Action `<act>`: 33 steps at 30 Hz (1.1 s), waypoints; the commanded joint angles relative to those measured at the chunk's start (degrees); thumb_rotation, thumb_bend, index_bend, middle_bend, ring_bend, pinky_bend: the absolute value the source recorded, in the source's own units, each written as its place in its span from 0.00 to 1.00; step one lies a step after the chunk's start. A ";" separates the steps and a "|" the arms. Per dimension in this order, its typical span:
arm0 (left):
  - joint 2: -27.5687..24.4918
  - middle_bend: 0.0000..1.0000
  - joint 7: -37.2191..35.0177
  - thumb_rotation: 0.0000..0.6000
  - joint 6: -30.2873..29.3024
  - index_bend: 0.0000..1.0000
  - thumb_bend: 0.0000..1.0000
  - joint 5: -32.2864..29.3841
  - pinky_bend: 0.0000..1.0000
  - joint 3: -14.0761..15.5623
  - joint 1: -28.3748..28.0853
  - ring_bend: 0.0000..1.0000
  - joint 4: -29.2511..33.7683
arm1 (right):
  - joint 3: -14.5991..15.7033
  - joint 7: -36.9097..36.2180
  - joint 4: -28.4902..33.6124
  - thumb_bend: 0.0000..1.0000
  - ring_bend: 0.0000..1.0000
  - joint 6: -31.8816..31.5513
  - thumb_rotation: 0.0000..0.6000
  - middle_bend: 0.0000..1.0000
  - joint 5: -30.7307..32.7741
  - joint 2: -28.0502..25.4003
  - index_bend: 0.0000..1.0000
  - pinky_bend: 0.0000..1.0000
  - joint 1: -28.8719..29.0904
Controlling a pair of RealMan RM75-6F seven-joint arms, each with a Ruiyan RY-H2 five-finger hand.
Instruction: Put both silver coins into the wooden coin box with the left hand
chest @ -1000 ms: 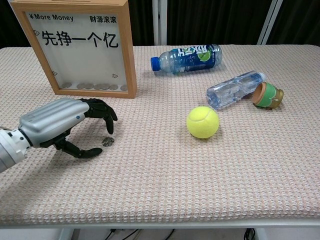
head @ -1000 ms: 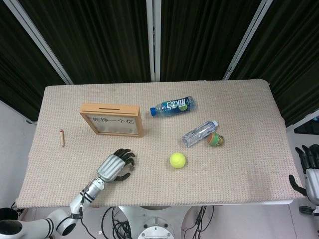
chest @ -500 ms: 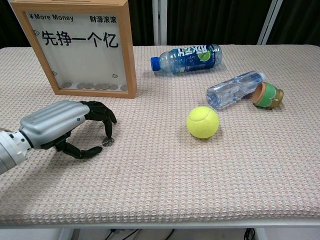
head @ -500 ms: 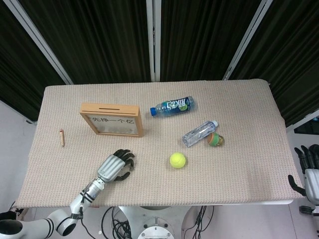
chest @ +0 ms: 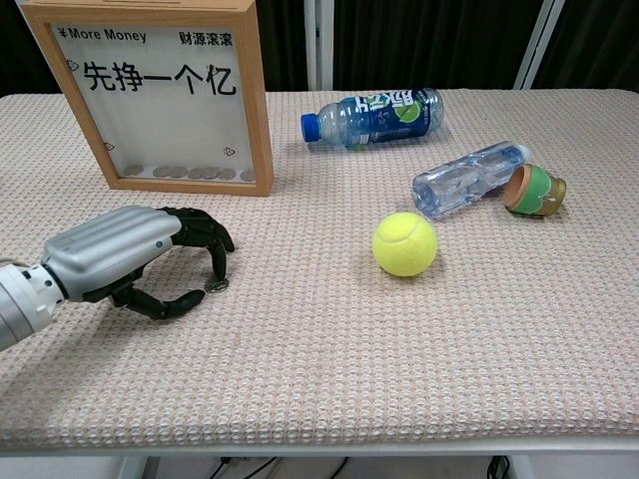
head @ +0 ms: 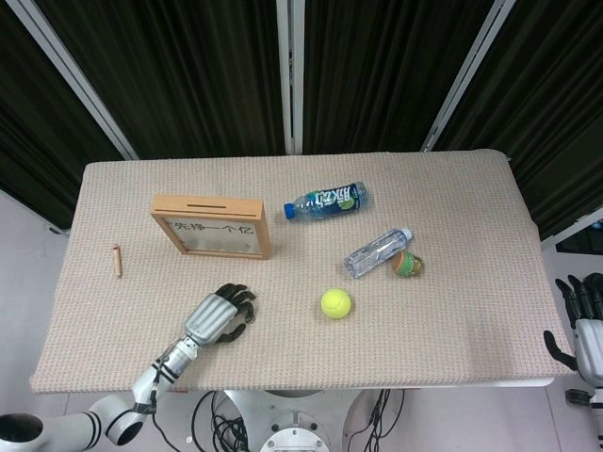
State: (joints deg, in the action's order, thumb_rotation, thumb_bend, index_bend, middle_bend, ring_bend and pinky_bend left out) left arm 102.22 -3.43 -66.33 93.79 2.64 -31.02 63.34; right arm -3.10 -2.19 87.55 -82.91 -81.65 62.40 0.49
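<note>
The wooden coin box [head: 212,226] [chest: 170,90] stands upright at the back left, with a slot on top and several coins behind its clear front. One silver coin [chest: 214,287] lies on the mat in front of it. My left hand [head: 221,315] [chest: 130,254] arches over it, a fingertip touching its far edge and the thumb a short gap away on the near side. The coin stays flat on the mat. I see no second loose coin. My right hand [head: 582,318] hangs off the table's right edge, fingers apart, holding nothing.
A yellow tennis ball [head: 335,302] [chest: 404,243] sits mid-table. Behind it lie a blue bottle [head: 325,201] [chest: 374,115], a clear bottle [head: 377,251] [chest: 469,178] and a small green-and-orange cup [head: 407,265] [chest: 534,190]. A brown stick [head: 117,260] lies far left.
My left hand has lowered only slightly and its fingers are still around the coin, touching it. The coin has not moved. The right hand is still.
</note>
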 commanded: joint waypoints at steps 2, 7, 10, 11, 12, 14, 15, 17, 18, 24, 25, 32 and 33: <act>-0.14 0.23 -0.01 1.00 0.31 0.39 0.25 0.00 0.19 0.18 -0.16 0.12 0.12 | -0.02 -0.07 -0.08 0.33 0.00 0.06 1.00 0.00 0.05 0.01 0.00 0.00 0.01; -0.33 0.23 0.05 1.00 1.05 0.38 0.24 -0.20 0.18 0.35 -0.45 0.12 0.40 | -0.01 -0.32 -0.29 0.33 0.00 0.11 1.00 0.00 0.02 0.06 0.00 0.00 0.02; -0.07 0.23 -0.15 1.00 1.07 0.38 0.24 -0.44 0.19 0.16 -0.50 0.12 0.25 | -0.01 -0.45 -0.42 0.33 0.00 0.14 1.00 0.00 0.04 0.11 0.00 0.00 -0.01; 0.05 0.23 -0.29 1.00 1.03 0.39 0.24 -0.49 0.19 0.09 -0.51 0.12 0.15 | -0.01 -0.49 -0.46 0.33 0.00 0.14 1.00 0.00 0.07 0.13 0.00 0.00 -0.02; 0.25 0.23 -0.44 1.00 1.01 0.40 0.24 -0.56 0.19 0.02 -0.54 0.12 -0.06 | -0.01 -0.55 -0.52 0.33 0.00 0.12 1.00 0.00 0.12 0.13 0.00 0.00 -0.05; 0.56 0.23 -0.57 1.00 1.02 0.41 0.24 -0.55 0.19 -0.03 -0.63 0.12 -0.46 | -0.03 -0.63 -0.59 0.33 0.00 0.11 1.00 0.00 0.20 0.14 0.00 0.00 -0.10; 0.79 0.23 -0.71 1.00 1.05 0.42 0.24 -0.54 0.19 -0.07 -0.72 0.12 -0.77 | -0.04 -0.70 -0.59 0.33 0.00 0.08 1.00 0.00 0.23 0.12 0.00 0.00 -0.14; 1.18 0.23 -1.06 1.00 0.97 0.44 0.24 -0.57 0.19 -0.22 -0.83 0.12 -1.22 | -0.05 -0.74 -0.58 0.33 0.00 0.02 1.00 0.00 0.26 0.07 0.00 0.00 -0.20; 1.46 0.23 -1.40 1.00 0.82 0.44 0.24 -0.56 0.19 -0.33 -0.89 0.12 -1.56 | -0.07 -0.76 -0.60 0.33 0.00 -0.02 1.00 0.00 0.29 0.04 0.00 0.00 -0.22; 2.39 0.24 -3.04 1.00 -0.42 0.51 0.24 -0.08 0.20 -0.51 -0.99 0.12 -3.03 | -0.19 -1.06 -0.84 0.33 0.00 0.15 1.00 0.00 0.50 0.00 0.00 0.00 -0.19; 2.44 0.24 -3.29 1.00 -0.62 0.51 0.24 -0.01 0.20 -0.50 -0.98 0.12 -3.14 | -0.20 -1.08 -0.90 0.33 0.00 0.24 1.00 0.00 0.52 0.02 0.00 0.00 -0.15; 2.74 0.25 -5.49 1.00 -1.79 0.51 0.24 0.36 0.20 -0.44 -0.92 0.12 -3.61 | -0.20 -1.25 -1.20 0.33 0.00 0.64 1.00 0.00 0.58 0.20 0.00 0.00 0.02; 2.76 0.25 -5.78 1.00 -1.86 0.51 0.24 0.35 0.20 -0.44 -0.92 0.12 -3.64 | -0.19 -1.24 -1.21 0.33 0.00 0.66 1.00 0.00 0.61 0.20 0.00 0.00 0.00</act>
State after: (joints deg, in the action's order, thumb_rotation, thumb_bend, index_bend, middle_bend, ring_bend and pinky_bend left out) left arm 104.94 -9.02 -68.09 94.12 2.19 -31.94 59.75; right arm -3.29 -3.43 86.35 -82.26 -81.04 62.60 0.49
